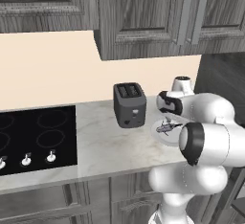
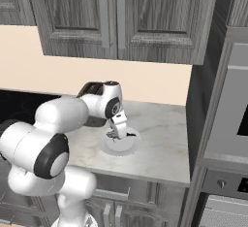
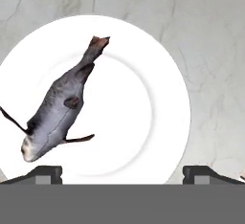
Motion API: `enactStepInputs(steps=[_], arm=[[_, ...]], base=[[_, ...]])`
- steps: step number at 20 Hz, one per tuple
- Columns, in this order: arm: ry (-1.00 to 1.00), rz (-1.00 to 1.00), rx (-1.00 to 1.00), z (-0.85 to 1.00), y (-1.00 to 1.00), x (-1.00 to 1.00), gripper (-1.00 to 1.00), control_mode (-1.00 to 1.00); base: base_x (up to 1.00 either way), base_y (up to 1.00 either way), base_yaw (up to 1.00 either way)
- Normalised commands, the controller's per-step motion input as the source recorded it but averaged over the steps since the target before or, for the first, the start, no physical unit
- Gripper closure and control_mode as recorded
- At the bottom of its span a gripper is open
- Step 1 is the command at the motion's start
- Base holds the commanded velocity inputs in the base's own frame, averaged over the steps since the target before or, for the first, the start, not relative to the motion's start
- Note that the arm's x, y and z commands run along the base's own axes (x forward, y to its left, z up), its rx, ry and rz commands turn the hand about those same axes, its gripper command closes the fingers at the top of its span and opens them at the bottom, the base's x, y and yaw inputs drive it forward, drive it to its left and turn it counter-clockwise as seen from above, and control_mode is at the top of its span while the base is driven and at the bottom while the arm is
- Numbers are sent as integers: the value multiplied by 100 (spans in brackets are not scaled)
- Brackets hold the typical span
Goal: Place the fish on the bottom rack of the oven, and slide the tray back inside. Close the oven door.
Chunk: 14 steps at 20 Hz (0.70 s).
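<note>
Setting: marble table (image 1: 110, 146) under dark wood cabinets, a black cooktop (image 1: 36, 139) at one end and a toaster (image 1: 129, 105) standing behind the work spot.
Oven: its grey front (image 2: 227, 119) rose just past the table's far end in the right base view; door and rack could not be made out from there.
Plate: a round white plate (image 3: 158, 98) sat flat on the table, near the toaster but apart from it.
Fish: the grey fish (image 3: 60, 110) lay on the plate, off-centre, toward the left side of the hand view.
Long axis: it ran on a slant in the hand view, tail (image 3: 98, 43) toward the upper middle, head toward the lower left; not square to the line between the two fingertips.
End effector: the end effector (image 3: 122, 173) pointed straight down over the plate, jaws spread wide, nothing between them.
Offset: the fish's body lay nearer the left fingertip than the right, so the midpoint of the jaws stood over bare plate beside it.
Contact: none apparent; the fingertips looked clear of both fish and plate.
Judgement: a shift toward the fish and a wrist turn across its body seemed needed ahead of any descent.
Risk: closing as aligned would likely clip the head or push the fish along the plate.
</note>
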Motion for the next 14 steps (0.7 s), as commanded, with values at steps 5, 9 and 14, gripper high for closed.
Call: enactStepInputs(steps=[5,9,14], arm=[[0,-2,0,-27,0,35,-100,-100],[0,-2,0,-26,0,29,-100,-100],[-1,-1,0,-25,-2,25,-100,-100]], base=[[0,0,0],[0,0,0],[0,0,0]])
